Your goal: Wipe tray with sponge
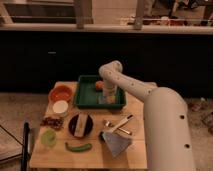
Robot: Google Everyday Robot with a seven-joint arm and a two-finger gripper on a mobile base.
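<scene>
The dark green tray (pixel 85 95) lies at the back middle of the wooden table. My gripper (pixel 108 96) points down into the tray's right half, at the end of the white arm that reaches in from the right. A small pale bluish-grey block, the sponge (pixel 105 99), is held between the gripper's fingers, low in the tray. A small orange ball (pixel 99 85) lies in the tray just left of the gripper.
An orange bowl (pixel 61 93) and a white bowl (pixel 60 107) stand left of the tray. In front lie a round black plate (pixel 80 125), cutlery (pixel 120 124), a folded grey-blue cloth (pixel 116 142), a green cup (pixel 48 137) and a green vegetable (pixel 78 147).
</scene>
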